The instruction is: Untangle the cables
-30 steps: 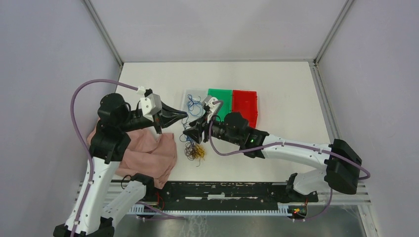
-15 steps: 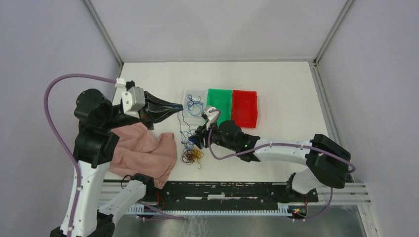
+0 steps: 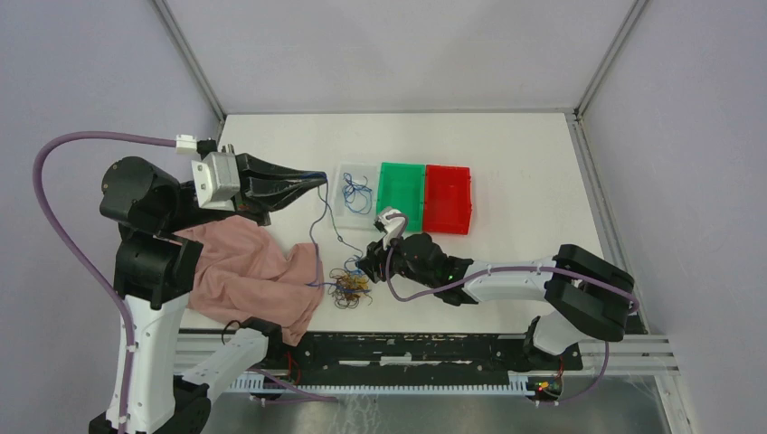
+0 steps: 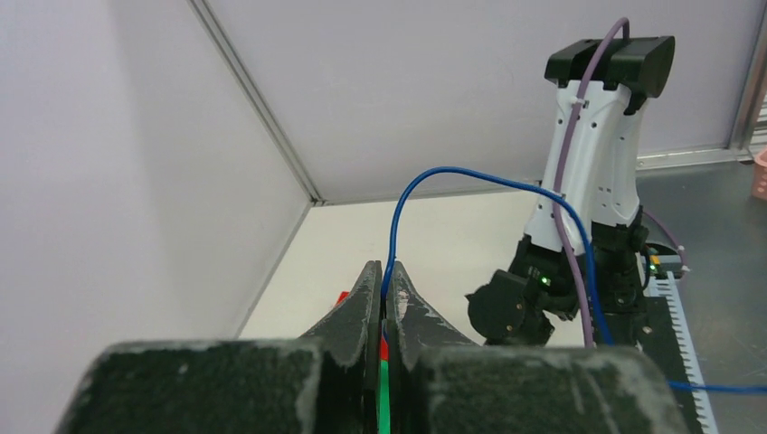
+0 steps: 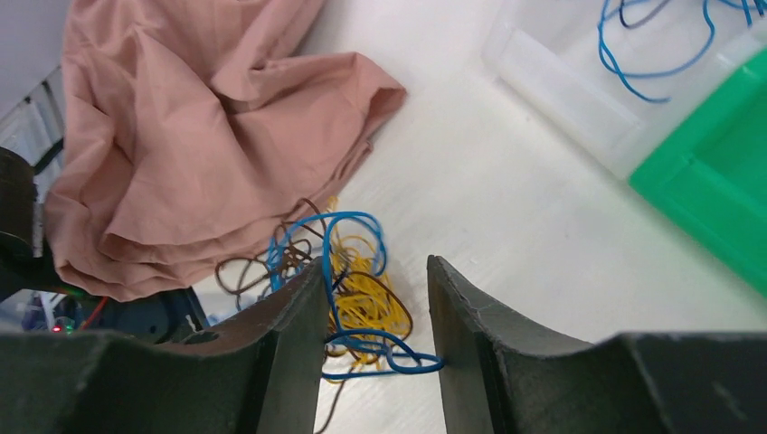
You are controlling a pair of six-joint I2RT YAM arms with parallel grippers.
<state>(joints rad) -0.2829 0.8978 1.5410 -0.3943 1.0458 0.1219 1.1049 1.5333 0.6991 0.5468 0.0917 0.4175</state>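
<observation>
Left tool (image 3: 318, 177), high above the pink cloth (image 3: 253, 271), pinches one blue cable (image 4: 488, 177); right tool (image 3: 364, 264) stands half open over the tangled cables (image 3: 349, 289) on the counter (image 3: 506, 163) beside that cloth.

I work in a lab test booth: my white table (image 3: 506, 136) (small plastic bins (image 3: 448, 194) on it) is boxed in by plain pale walls (image 3: 389, 45) on aluminium posts (image 3: 188, 56), my arms (image 3: 516, 271) bolted to a metal rail (image 3: 407, 348).

white table (image 3: 525, 145); on it pink cloth (image 3: 262, 276), cables (image 3: 348, 287), clear bin (image 3: 341, 206), green bin (image 3: 402, 185), red bin (image 3: 448, 194)
</observation>
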